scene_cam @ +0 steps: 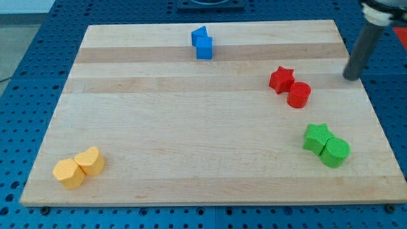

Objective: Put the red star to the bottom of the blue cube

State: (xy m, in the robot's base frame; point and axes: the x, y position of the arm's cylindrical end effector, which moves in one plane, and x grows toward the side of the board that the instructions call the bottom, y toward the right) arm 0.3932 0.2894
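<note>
The red star (281, 79) lies on the wooden board at the view's right, touching a red cylinder (299, 95) just below and right of it. The blue cube (204, 48) sits near the view's top centre, touching a second blue block (199, 35) just above it. My tip (351, 77) rests at the board's right side, to the right of the red star and apart from it, far right of the blue cube.
A green star (317, 137) and a green cylinder (334, 152) touch each other at the view's lower right. Two yellow blocks (80, 167) lie together at the lower left. The board (191, 127) lies on a blue perforated table.
</note>
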